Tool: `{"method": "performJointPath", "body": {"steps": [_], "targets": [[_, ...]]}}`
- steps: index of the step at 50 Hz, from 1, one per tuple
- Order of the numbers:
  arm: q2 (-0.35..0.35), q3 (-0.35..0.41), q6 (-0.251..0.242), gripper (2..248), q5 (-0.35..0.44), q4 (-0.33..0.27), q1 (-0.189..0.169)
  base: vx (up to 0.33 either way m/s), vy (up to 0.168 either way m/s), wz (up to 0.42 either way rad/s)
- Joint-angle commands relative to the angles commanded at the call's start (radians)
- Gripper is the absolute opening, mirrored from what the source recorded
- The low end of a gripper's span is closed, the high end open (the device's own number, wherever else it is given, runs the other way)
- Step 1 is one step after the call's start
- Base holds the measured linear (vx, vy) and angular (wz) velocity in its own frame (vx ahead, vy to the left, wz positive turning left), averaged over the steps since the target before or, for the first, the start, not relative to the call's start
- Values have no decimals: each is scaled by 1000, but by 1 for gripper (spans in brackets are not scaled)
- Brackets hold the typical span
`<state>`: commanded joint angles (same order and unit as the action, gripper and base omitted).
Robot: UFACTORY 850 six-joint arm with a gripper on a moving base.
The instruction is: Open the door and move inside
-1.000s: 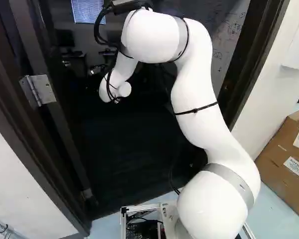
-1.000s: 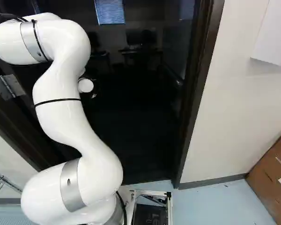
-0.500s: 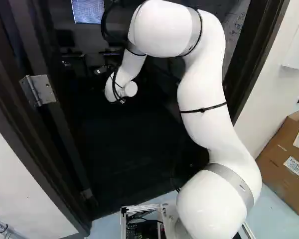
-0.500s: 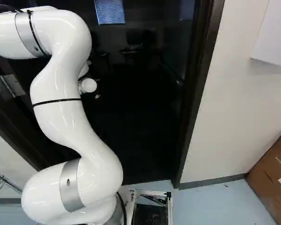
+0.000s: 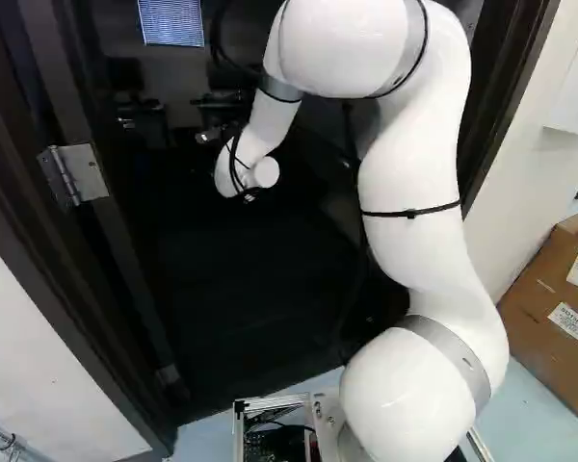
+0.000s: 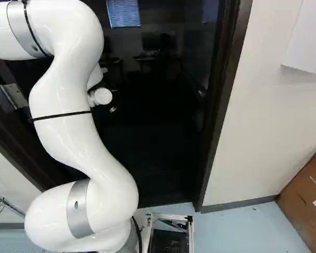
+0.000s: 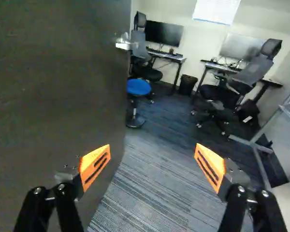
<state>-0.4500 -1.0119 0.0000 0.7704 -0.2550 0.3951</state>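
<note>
Left base view: the arm (image 5: pixel 409 183) reaches through a dark doorway, its gripper (image 5: pixel 214 135) a dim shape beyond the wrist. A metal hinge (image 5: pixel 77 173) shows on the left side of the frame (image 5: pixel 29 192).

In the wrist view the door (image 7: pixel 63 72) stands open, a broad, dark, plain panel close beside the gripper (image 7: pixel 151 147), with a metal handle (image 7: pixel 127 45) near its free edge. One finger shows against the panel; whether they touch I can't tell. The fingers stand wide apart with nothing gripped, striped carpet (image 7: pixel 150 188) visible between and ahead of them. Farther in are a blue stool (image 7: pixel 138 87), two chairs, two desks with monitors, and a bin (image 7: pixel 187 84).

Against both earlier pairs, the arm's upper bend has shifted rightward in the left base view and slightly up and left in the right base view. The wrist has edged a little rightward in both. Hinge, frame and box (image 5: pixel 554 298) lie as before; the base has not moved.
</note>
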Motion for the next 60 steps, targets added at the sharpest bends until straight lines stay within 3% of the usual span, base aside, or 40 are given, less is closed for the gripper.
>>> {"method": "performJointPath", "body": {"steps": [60], "targets": [[251, 301, 0, 247, 0, 128, -118, 0, 0, 0]]}}
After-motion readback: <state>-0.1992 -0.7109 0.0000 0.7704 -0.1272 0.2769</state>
